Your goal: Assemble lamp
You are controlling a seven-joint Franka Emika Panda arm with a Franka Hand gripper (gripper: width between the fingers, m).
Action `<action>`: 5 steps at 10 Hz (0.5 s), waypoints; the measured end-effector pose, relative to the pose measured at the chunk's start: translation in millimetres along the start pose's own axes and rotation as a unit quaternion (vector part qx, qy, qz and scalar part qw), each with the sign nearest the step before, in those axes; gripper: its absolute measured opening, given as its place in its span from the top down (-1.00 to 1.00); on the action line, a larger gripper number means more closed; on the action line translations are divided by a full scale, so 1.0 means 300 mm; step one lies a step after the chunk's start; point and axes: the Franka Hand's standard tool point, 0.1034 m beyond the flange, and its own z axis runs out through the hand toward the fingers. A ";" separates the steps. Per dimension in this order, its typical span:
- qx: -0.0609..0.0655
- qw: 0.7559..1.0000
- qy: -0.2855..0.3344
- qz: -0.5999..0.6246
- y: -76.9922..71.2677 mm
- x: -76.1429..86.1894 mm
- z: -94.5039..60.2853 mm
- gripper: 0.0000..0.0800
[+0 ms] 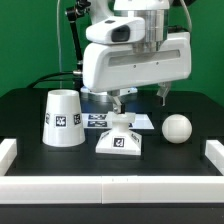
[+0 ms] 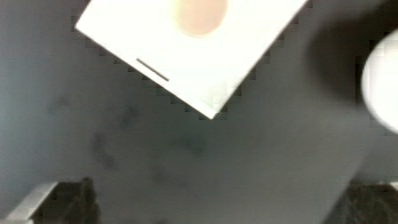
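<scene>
The squat square lamp base [image 1: 120, 141] stands on the black table in the middle of the exterior view. The cone shade [image 1: 60, 118] stands to its left and the round bulb [image 1: 177, 127] lies to its right. My gripper [image 1: 141, 98] hangs open and empty above the table, just in front of the base and between base and bulb. In the wrist view a white corner of the base [image 2: 187, 45] shows, with the bulb's edge [image 2: 384, 80] at the side. The gripper [image 2: 217, 210] has its fingertips [image 2: 54, 205] spread wide over bare table.
The marker board [image 1: 98, 121] lies flat behind the base. White rails border the table at the exterior view's left [image 1: 8, 151], right [image 1: 214, 151] and front [image 1: 110, 187]. The big white arm body hangs over the back of the table.
</scene>
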 end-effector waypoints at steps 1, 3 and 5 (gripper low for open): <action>-0.001 0.997 -0.004 0.072 -0.057 -0.075 0.043 -0.75; 0.004 0.989 -0.019 0.146 -0.006 -0.138 0.030 -0.75; 0.005 0.983 -0.022 0.182 -0.035 -0.133 0.038 -0.75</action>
